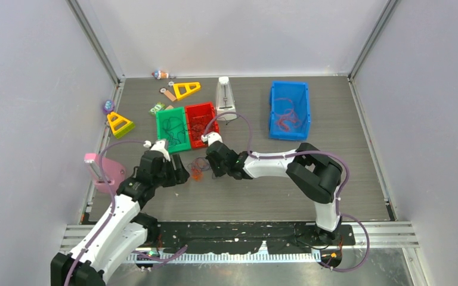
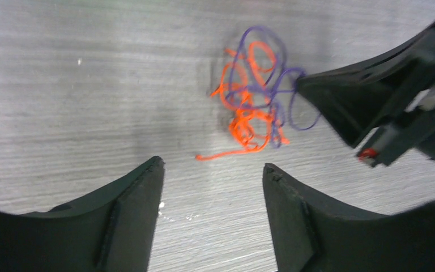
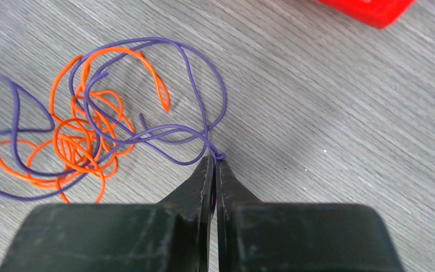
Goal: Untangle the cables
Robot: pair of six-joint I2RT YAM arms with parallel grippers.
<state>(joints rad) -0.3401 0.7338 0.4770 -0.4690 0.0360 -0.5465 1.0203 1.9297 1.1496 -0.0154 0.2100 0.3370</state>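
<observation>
Centrally, one tangle of cables (image 3: 82, 144), right hand (image 3: 215, 162) pinching purple strand (image 3: 206, 141), left hand (image 2: 212, 167) spread.

Three plain walls, pale grey-lilac, matte: back wall (image 1: 232, 36), left wall (image 1: 30, 107), right wall (image 1: 429, 107). There's an aluminium post in each back corner, left post (image 1: 95, 39) and right post (image 1: 370, 39), both leaning outward towards the top in the overhead view. Table top (image 1: 353, 183) is grey wood-grain laminate, grain running left to right, spanning wall to wall. Thin metal rails run along its left edge (image 1: 91, 199) and right edge (image 1: 370, 143). At the near edge is a black strip (image 1: 244, 241) flecked with white scuffs, with ribbed aluminium rail (image 1: 381, 235) showing beside it. Below that is a bare metal plate (image 1: 262, 275). Light is even and diffuse, shadows soft. Wrist views show a faint sheen on the laminate.
</observation>
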